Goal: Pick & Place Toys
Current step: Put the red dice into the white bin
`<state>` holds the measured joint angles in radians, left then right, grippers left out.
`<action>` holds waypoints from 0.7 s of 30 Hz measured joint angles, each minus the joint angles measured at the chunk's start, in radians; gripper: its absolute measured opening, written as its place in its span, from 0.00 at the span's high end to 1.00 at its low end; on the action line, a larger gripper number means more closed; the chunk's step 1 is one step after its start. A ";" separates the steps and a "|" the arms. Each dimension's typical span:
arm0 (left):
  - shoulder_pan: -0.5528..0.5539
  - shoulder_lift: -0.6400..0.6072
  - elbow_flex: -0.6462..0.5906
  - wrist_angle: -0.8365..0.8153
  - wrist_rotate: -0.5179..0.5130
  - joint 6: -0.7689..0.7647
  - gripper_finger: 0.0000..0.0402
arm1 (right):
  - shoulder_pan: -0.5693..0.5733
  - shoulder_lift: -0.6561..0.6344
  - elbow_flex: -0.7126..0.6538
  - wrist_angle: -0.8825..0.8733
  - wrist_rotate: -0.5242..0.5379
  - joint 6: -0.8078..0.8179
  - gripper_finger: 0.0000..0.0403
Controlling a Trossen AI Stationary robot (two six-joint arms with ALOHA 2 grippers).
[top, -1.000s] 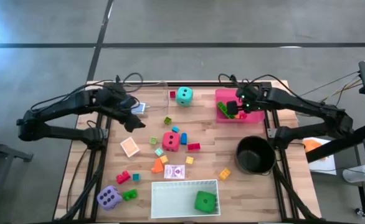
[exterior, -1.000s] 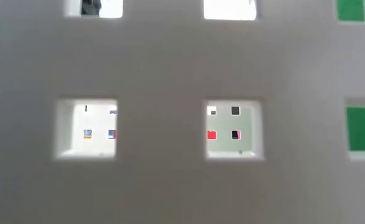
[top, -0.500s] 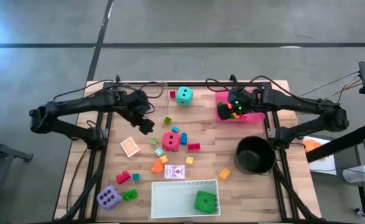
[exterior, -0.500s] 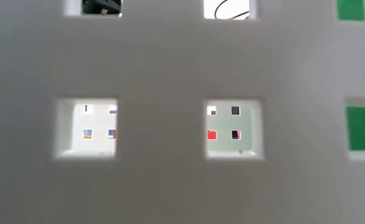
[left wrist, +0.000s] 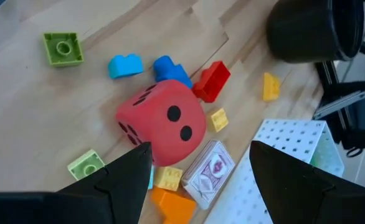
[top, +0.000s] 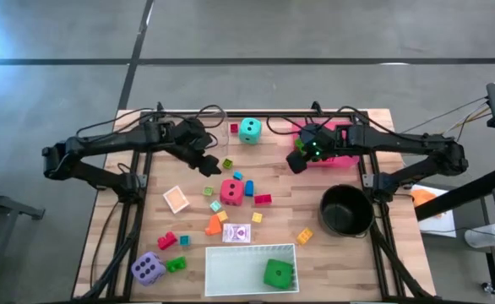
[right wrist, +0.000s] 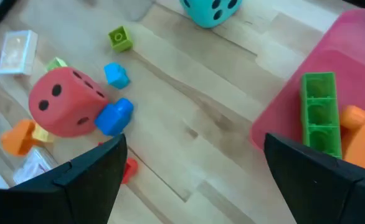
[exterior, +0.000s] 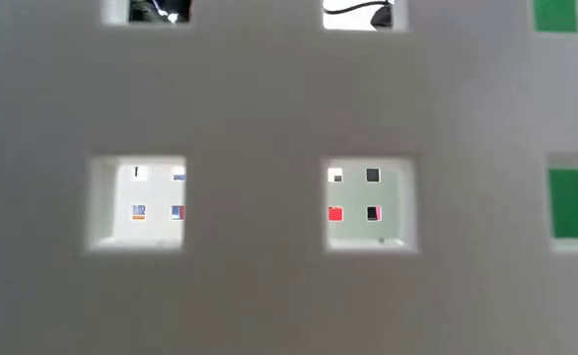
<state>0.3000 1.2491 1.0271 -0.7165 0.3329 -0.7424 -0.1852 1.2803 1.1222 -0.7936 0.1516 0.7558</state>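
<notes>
So my left hand point(top: 207, 162) has moved a little to the right and lower since a second ago and now hangs over the middle of the bench point(top: 146, 228), fingers spread with nothing between them. Right below and just ahead of it sits the red die point(left wrist: 162, 126), with two blue blocks point(left wrist: 170, 67) and a red block point(left wrist: 211, 79) crowding its far side. A playing card point(left wrist: 208, 173) and a yellow block point(left wrist: 169, 178) sit tight against its near side.

My right hand point(top: 296, 160) has slid left off the pink tray point(top: 336, 160), also wide open and empty, with bare wood under it. A tall green block point(right wrist: 321, 113) lies in that tray.

The teal die point(top: 249, 129) sits at the far edge between my hands. The black pot point(top: 345, 210) fills the right side, and the white tray point(top: 231, 268) with the green die point(top: 278, 274) takes the near edge. The purple die point(top: 147, 268) is in the near left corner.
</notes>
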 joint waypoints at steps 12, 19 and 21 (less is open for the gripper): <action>-0.029 0.126 -0.001 0.041 -0.029 -0.144 0.32 | 0.007 -0.003 -0.003 0.008 0.006 -0.004 0.08; -0.041 0.231 -0.001 0.073 -0.065 -0.157 0.32 | 0.032 -0.003 -0.005 0.009 0.009 -0.008 0.08; -0.041 0.249 -0.001 0.071 -0.074 -0.157 0.32 | 0.044 -0.003 -0.006 0.009 0.010 -0.008 0.08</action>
<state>0.2588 1.4983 1.0264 -0.6460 0.2589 -0.8989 -0.1414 1.2770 1.1164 -0.7841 0.1619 0.7477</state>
